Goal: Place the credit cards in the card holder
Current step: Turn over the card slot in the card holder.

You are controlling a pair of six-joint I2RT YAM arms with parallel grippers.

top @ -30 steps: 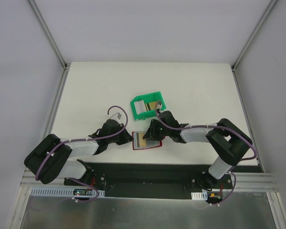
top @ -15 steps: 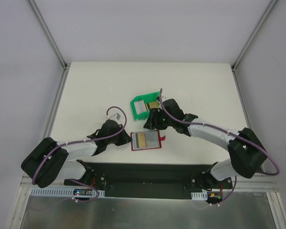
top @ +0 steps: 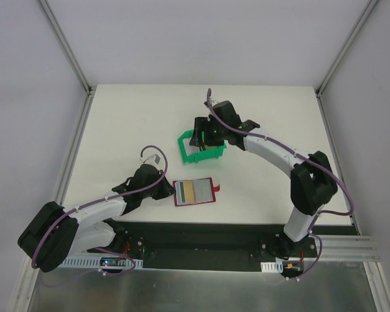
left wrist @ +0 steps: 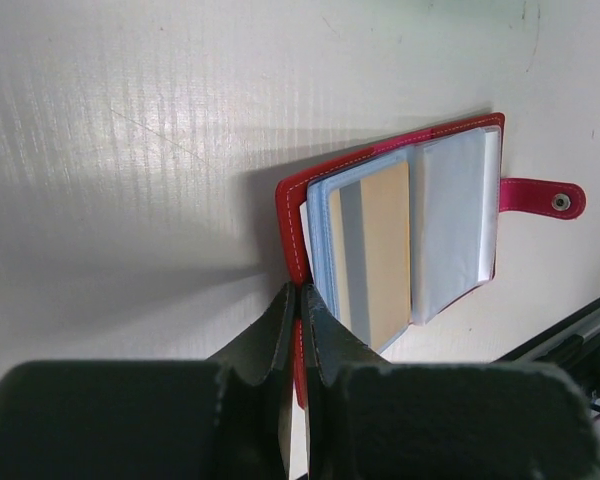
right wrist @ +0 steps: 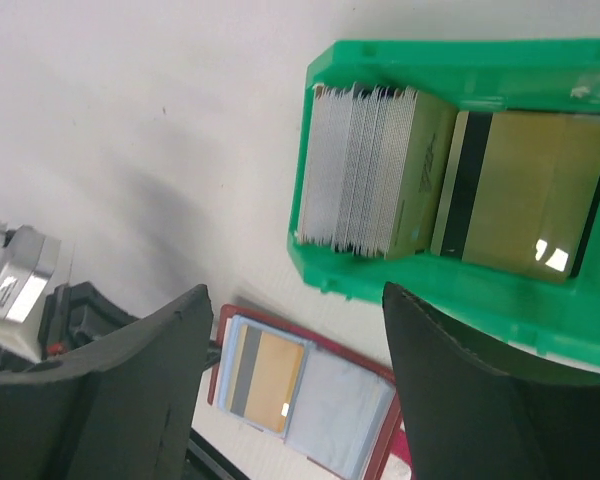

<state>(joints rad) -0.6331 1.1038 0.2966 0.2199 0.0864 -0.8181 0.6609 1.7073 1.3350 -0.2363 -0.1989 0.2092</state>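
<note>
**Double-pick risk at the bin**

The right claw (right wrist: 298, 300) hangs wide open and empty over the credit cards (right wrist: 370, 170) packed tight in the green bin (right wrist: 540, 60); it may pinch several. The left claw (left wrist: 298, 300), closed, pins the card holder (top: 194, 192) by its cover edge on the bench (top: 117, 117).

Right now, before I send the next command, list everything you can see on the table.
white table: one, white, under everything.
green plastic bin: one, green, mid-table, beyond the wallet.
stack of thin whitish-grey cards: too many to count, mostly whitish-grey, on edge at one end of the bin.
golden-yellow card with a dark stripe: one, flat in the bin beside the stack.
dark red folding wallet: one, red with pale blue pockets, open near the table's front edge.
gold card with a grey stripe: one, in the wallet pocket nearest the left claw.
left claw: black, shut on the wallet's edge.
right claw: black, open, empty, over the bin.
</note>
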